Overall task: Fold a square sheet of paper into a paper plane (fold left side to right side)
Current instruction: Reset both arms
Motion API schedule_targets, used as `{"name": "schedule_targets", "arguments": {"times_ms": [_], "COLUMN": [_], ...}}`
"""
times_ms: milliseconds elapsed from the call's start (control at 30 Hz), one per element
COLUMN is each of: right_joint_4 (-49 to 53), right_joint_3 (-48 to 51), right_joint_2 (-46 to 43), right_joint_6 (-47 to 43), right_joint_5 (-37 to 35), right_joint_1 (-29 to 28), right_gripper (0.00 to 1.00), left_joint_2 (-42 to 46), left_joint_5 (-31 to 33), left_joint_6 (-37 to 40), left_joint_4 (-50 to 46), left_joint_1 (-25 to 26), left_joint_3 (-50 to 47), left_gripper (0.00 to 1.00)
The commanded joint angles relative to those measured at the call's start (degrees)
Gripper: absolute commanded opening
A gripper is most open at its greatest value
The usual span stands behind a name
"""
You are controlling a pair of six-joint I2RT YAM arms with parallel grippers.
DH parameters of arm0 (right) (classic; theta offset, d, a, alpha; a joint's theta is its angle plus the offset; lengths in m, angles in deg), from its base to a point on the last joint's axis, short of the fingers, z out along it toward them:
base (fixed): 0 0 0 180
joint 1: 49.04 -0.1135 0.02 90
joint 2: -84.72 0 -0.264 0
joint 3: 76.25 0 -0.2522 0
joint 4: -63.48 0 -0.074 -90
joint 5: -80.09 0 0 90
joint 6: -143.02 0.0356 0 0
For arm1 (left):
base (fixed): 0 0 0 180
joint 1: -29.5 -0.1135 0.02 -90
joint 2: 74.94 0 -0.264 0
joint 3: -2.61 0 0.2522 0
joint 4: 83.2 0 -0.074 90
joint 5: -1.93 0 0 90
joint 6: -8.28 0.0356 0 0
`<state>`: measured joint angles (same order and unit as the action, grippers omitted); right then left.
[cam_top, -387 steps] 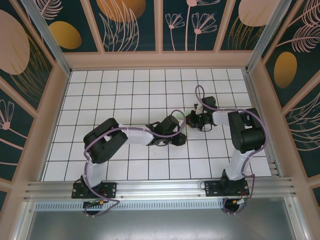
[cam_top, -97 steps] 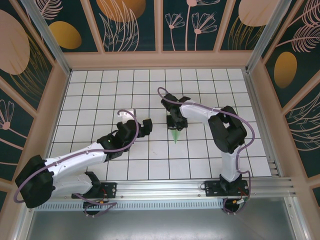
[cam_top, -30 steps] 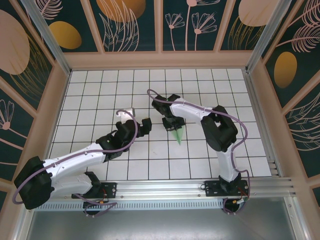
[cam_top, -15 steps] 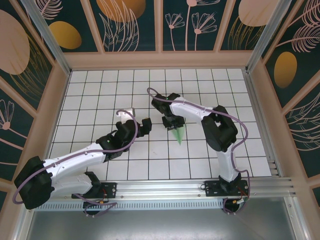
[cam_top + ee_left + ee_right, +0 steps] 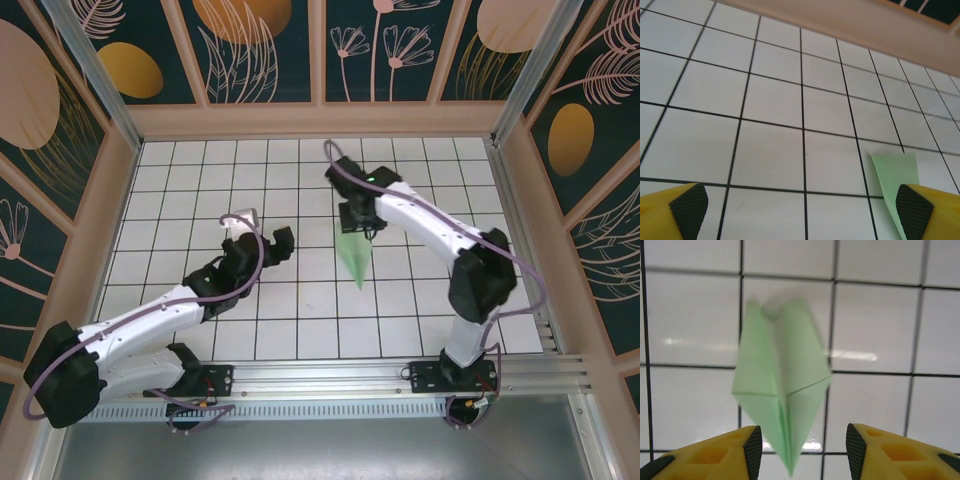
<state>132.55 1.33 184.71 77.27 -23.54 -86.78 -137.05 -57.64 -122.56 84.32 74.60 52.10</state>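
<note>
The paper plane (image 5: 353, 258) is a pale green dart lying on the tiled floor, its point toward the near edge. In the right wrist view the paper plane (image 5: 782, 385) looks blurred, with its tip between the yellow fingers (image 5: 754, 450) and touching neither pad. My right gripper (image 5: 802, 450) is open; from above, my right gripper (image 5: 357, 224) hangs over the plane's wide end. My left gripper (image 5: 262, 232) stands open about two tiles left of the plane. In the left wrist view my left gripper (image 5: 801, 210) holds nothing, and a corner of the green paper (image 5: 894, 172) shows past its right pad.
White grid tiles cover the floor (image 5: 200, 200). Beige walls (image 5: 320, 120) with dark floral panels enclose it on three sides. A metal rail (image 5: 320, 375) with both arm bases runs along the near edge.
The right gripper has opened and let go of the plane, and it has moved toward the back right. The plane now lies flatter and wider. The left gripper shifted slightly left.
</note>
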Motion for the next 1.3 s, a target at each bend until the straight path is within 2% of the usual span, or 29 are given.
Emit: {"name": "schedule_targets", "arguments": {"times_ms": [0, 133, 233, 300, 433, 500, 600, 667, 800, 1000, 1167, 1267], "right_joint_4": [-10.46, -24.97, -36.78, -44.94, -56.18, -61.89, -73.93, -82.28, -88.81, -105.04, -115.31, -123.3], "right_joint_3": [7.27, 19.05, 28.67, 35.42, 44.32, 48.28, 55.3, 59.99, 62.83, 69.53, 72.56, 74.74], "right_joint_2": [-8.24, -18.13, -24.67, -28.42, -30.85, -30.48, -29.64, -28.77, -25.37, -21.94, -18.69, -14.29], "right_joint_6": [-3.39, -5.87, -8.03, -9.6, -9.71, -10.72, -14.51, -16.34, -17.77, -20.07, -21.82, -22.03], "right_joint_5": [0.27, 0.62, -1.94, -3.43, -1.85, -1.0, 1.12, 0.78, 4.13, 9.97, 15.01, 16.63], "right_joint_1": [6.04, 15.63, 20.62, 23.36, 30.4, 33.95, 37.06, 38.0, 40.51, 41.51, 41.47, 41.42], "right_gripper": [0.52, 0.53, 0.58, 0.64, 0.72, 0.78, 0.95, 0.99, 0.99, 0.99, 0.99, 0.99], "left_joint_2": [4.09, 8.73, 11.26, 12.14, 12.59, 11.6, 9.72, 7.95, 3.8, 0.85, -3.03, -7.98], "left_joint_5": [0.73, 5.34, 12.58, 17.8, 20.65, 19.65, 16.42, 14.38, 11.37, 3.25, -3.71, -5.17], "left_joint_6": [0.89, 4.27, 9.94, 15.04, 24.6, 27.8, 30.06, 31.7, 35.85, 35.84, 37.32, 38.76], "left_joint_4": [0.84, 0.34, 1.68, 5.19, 16.92, 21.45, 28.19, 33.76, 38.03, 48.83, 59.68, 66.46], "left_joint_1": [-4.3, -10.34, -13.09, -14.52, -18.41, -21.33, -26.39, -29.26, -32.39, -36.29, -37.56, -37.64], "left_joint_3": [-1.54, -2.38, -2.59, -3.68, -8.05, -9.92, -13.28, -16.45, -18.3, -23.62, -27.12, -28.06], "left_gripper": [0.99, 0.99, 0.99, 0.99, 0.98, 0.99, 0.98, 0.98, 0.99, 0.99, 0.98, 0.99]}}
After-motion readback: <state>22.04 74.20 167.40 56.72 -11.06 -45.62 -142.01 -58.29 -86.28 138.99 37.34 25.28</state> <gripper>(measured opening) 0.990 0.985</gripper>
